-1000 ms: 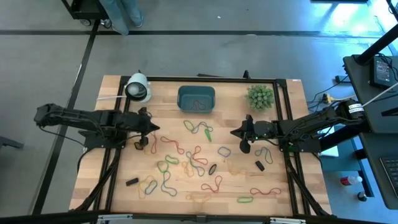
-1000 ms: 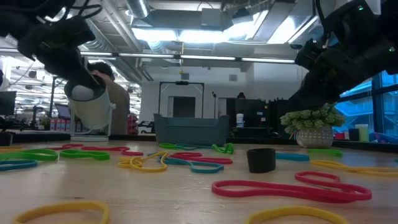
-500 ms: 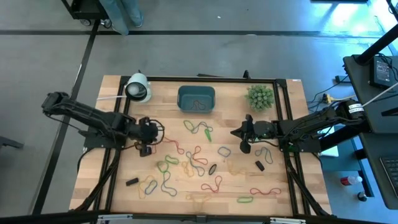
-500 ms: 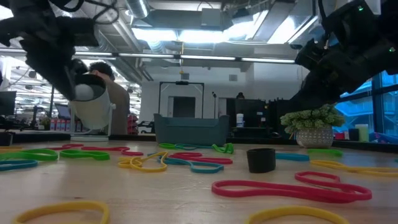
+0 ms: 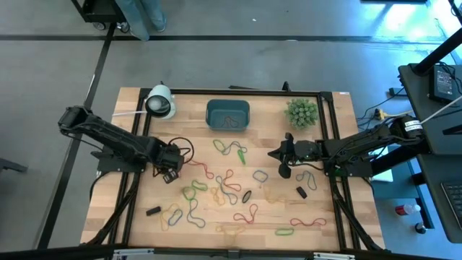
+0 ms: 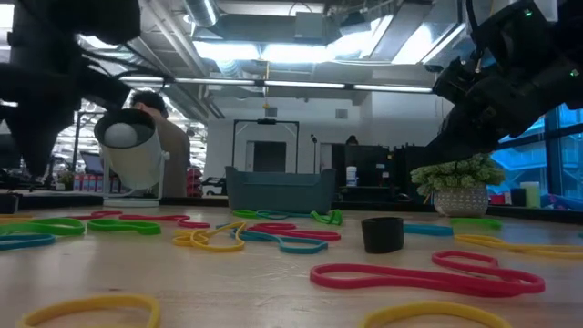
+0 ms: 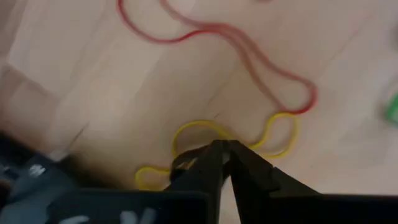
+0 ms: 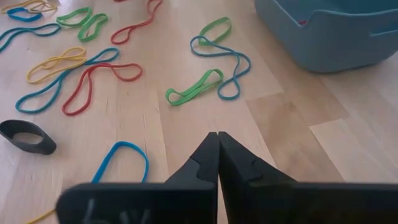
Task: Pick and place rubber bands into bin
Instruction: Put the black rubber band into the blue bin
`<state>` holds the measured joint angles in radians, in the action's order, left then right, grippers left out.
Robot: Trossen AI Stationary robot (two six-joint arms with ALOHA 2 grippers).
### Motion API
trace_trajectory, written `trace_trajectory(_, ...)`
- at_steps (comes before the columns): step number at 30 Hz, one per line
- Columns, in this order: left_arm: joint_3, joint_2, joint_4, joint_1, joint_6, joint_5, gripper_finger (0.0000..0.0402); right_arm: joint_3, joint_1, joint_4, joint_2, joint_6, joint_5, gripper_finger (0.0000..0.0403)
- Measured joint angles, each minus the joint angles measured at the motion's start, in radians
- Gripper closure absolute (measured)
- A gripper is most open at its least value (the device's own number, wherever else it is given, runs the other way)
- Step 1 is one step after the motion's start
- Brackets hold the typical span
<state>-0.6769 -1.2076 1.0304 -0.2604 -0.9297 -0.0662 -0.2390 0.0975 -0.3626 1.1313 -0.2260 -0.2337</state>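
Many coloured rubber bands (image 5: pixel 231 184) lie loose on the wooden table, also in the right wrist view (image 8: pixel 205 81). The teal bin (image 5: pixel 228 115) stands at the far middle with one red band inside. My left gripper (image 5: pixel 170 173) points straight down at the table's left. Its fingers (image 7: pixel 224 149) are shut over a yellow band (image 7: pixel 199 129) that lies beside a red band (image 7: pixel 249 53). My right gripper (image 5: pixel 272 153) hangs shut (image 8: pixel 217 135) above bare wood, right of the middle and near the bin (image 8: pixel 329 31). My left gripper comes from above, pointing down, onto one loop of the yellow band (image 7: pixel 186 132), which lies flat on the table. The fingertips cover the spot, so I cannot tell whether they touch the band.
A white cylinder (image 5: pixel 160 102) lies at the far left and a spiky green plant (image 5: pixel 302 112) stands at the far right. Small black pieces (image 5: pixel 153 211) (image 5: pixel 301 191) (image 5: pixel 247 196) lie among the bands. A black frame (image 5: pixel 325 95) edges the work area.
My left gripper has turned and now points straight down. It has shifted toward the near edge and come down over the yellow and red bands at the left.
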Motion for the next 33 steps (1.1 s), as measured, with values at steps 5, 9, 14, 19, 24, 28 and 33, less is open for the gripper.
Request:
trace_trajectory(5,0.0,-0.038,0.017,0.0,0.028,0.024,0.0333,0.0,0.0,0.0,0.0,0.0,0.0,0.0387)
trace_trajectory(9,0.0,-0.063,0.027,0.0,0.015,0.05,0.0306,0.0,0.0,-0.001,0.0,-0.001,0.0,0.0394)
trace_trajectory(14,0.0,-0.101,0.034,0.0,0.029,0.05,0.0287,0.0,0.0,-0.001,0.0,-0.006,0.0,0.0398)
trace_trajectory(19,0.0,-0.15,0.052,0.0,0.072,0.059,0.0283,0.0,0.0,-0.002,0.0,-0.032,0.0,0.0389)
trace_trajectory(24,0.0,-0.204,0.054,0.0,0.116,0.042,0.0283,0.0,0.0,-0.002,0.0,-0.036,0.0,0.0388)
trace_trajectory(28,0.0,-0.254,0.051,0.0,0.151,0.023,0.029,0.0,0.0,-0.002,0.0,-0.06,0.0,0.0396)
trace_trajectory(33,0.0,-0.297,0.039,0.0,0.202,0.044,0.0342,0.0,0.0,-0.002,0.0,-0.061,0.0,0.0396)
